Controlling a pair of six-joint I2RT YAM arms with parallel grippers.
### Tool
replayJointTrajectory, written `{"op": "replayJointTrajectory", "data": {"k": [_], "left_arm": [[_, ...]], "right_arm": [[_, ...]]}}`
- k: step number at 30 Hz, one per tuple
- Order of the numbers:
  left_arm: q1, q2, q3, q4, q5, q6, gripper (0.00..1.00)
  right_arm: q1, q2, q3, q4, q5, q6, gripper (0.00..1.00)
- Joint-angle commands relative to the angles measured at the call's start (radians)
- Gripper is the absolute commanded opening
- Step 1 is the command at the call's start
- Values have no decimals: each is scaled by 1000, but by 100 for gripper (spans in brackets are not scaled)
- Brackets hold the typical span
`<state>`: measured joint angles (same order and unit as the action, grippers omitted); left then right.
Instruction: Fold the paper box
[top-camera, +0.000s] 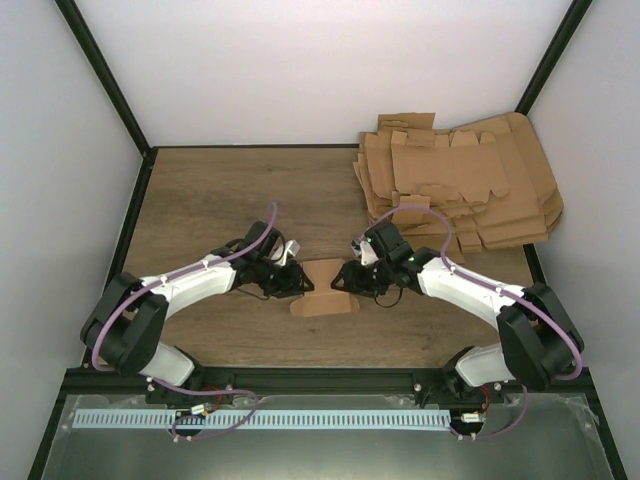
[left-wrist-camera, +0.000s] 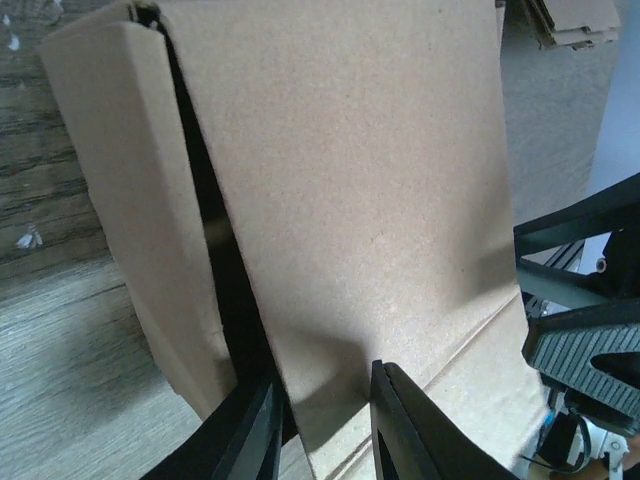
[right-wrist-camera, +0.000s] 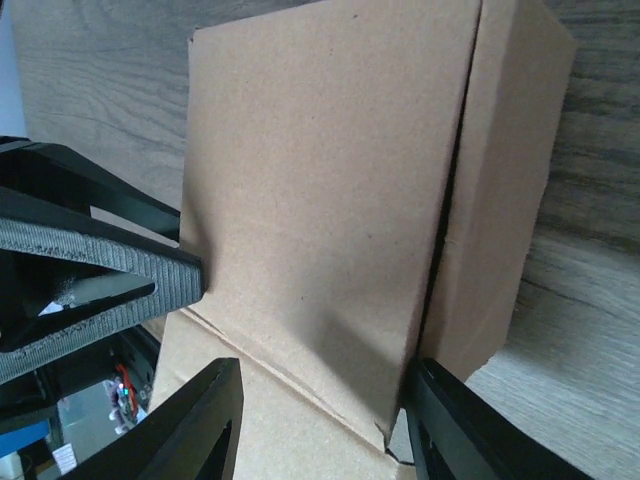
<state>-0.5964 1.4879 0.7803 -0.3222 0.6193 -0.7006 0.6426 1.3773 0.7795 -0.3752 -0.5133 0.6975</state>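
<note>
The paper box (top-camera: 322, 292) is a brown cardboard piece lying partly folded on the wooden table between both arms. My left gripper (top-camera: 291, 280) meets it from the left. In the left wrist view its jaws (left-wrist-camera: 320, 378) stand narrowly apart astride the near corner of a raised panel (left-wrist-camera: 360, 180), one finger in the dark slot beside a folded side flap (left-wrist-camera: 120, 180). My right gripper (top-camera: 351, 277) meets the box from the right. Its jaws (right-wrist-camera: 320, 368) stand wider, spanning the panel (right-wrist-camera: 320, 170), one finger at the slot beside the side flap (right-wrist-camera: 500, 180).
A pile of flat brown cardboard sheets (top-camera: 470, 185) lies at the back right, its corner showing in the left wrist view (left-wrist-camera: 580, 20). Each wrist view shows the other gripper's ribbed fingers (left-wrist-camera: 590, 350) (right-wrist-camera: 100, 280) close by. White walls and a black frame enclose the table (top-camera: 200, 200).
</note>
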Motion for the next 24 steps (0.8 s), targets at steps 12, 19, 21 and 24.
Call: {"op": "replayJointTrajectory", "data": {"k": [12,19,21,24], "left_arm": [[-21,-98,122,-212,-177,143,38],[-21,-60,70,-152,-165,166,41],[-20,-27,73,-121,-147,186,42],[-20,0,69,-79,-131,193,42]], "right_arm": [[2,-101,15,-96,164,-113,53],[-3,-134,-91,-7,104,-76,53],[-3,-125,-115,22,92,-69,53],[-3,-86,-130,59,60,-68,50]]}}
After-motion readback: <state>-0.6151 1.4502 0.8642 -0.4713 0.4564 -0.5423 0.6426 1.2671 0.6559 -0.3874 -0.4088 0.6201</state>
